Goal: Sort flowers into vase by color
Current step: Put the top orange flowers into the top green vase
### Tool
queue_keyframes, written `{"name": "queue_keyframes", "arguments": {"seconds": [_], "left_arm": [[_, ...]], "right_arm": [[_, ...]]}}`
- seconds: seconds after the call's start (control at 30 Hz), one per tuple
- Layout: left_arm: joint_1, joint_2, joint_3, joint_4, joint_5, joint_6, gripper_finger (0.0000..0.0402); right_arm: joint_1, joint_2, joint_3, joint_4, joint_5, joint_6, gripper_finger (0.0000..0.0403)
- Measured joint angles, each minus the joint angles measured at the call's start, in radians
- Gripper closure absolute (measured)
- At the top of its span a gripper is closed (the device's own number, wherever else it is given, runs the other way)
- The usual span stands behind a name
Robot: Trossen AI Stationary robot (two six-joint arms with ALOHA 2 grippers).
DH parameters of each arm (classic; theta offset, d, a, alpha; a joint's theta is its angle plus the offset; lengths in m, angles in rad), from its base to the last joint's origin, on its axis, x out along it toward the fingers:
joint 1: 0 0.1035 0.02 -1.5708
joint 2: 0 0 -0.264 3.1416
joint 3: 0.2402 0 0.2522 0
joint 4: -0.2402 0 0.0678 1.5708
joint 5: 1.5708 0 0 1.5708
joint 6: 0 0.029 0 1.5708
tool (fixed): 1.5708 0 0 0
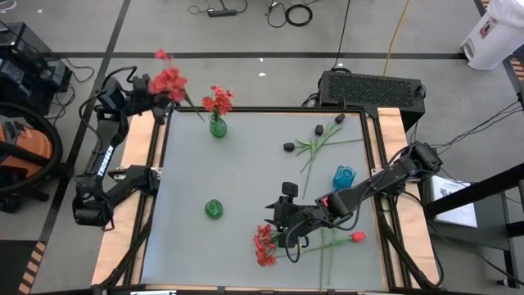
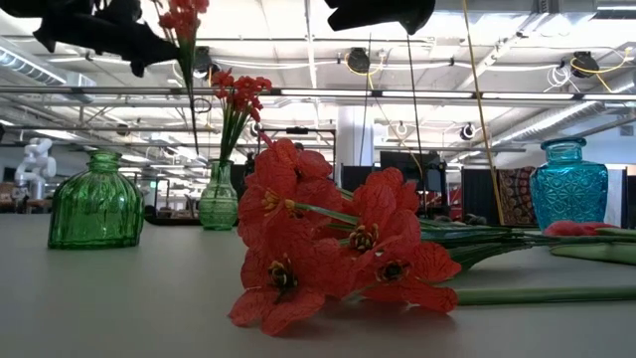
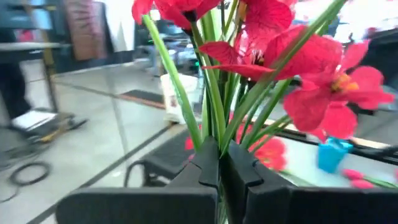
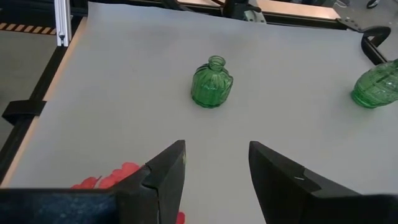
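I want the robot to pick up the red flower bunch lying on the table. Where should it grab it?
Grab the green stems, not the blossoms. The red flower bunch lies flat with its stems running toward the open right gripper, which hovers well above, so coming straight down with the jaws across the stems looks best.

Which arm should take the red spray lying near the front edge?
Right. The right gripper hangs open just beside that red spray; the left gripper is shut on another red bunch at the far left corner.
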Motion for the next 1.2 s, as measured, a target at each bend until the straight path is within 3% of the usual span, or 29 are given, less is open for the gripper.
{"name": "queue_keyframes", "arguments": {"seconds": [0.43,0.57,0.7,1.2], "left_arm": [[-0.012,0.005,0.0,0.137,0.002,-0.137,0.04],[-0.045,0.028,0.0,0.133,-0.055,-0.155,0.04],[-0.08,0.061,0.0,0.131,-0.175,-0.176,0.04],[-0.163,0.148,0.0,0.148,-0.25,-0.157,0.04]], "right_arm": [[0.0,0.0,0.0,0.0,0.0,0.008,0.0234],[0.0,0.0,0.0,0.0,0.0,0.003,0.0234],[0.0,0.0,0.0,0.0,0.0,0.001,0.0234],[0.002,0.0,0.0,-0.013,0.0,-0.002,0.0234]]}}
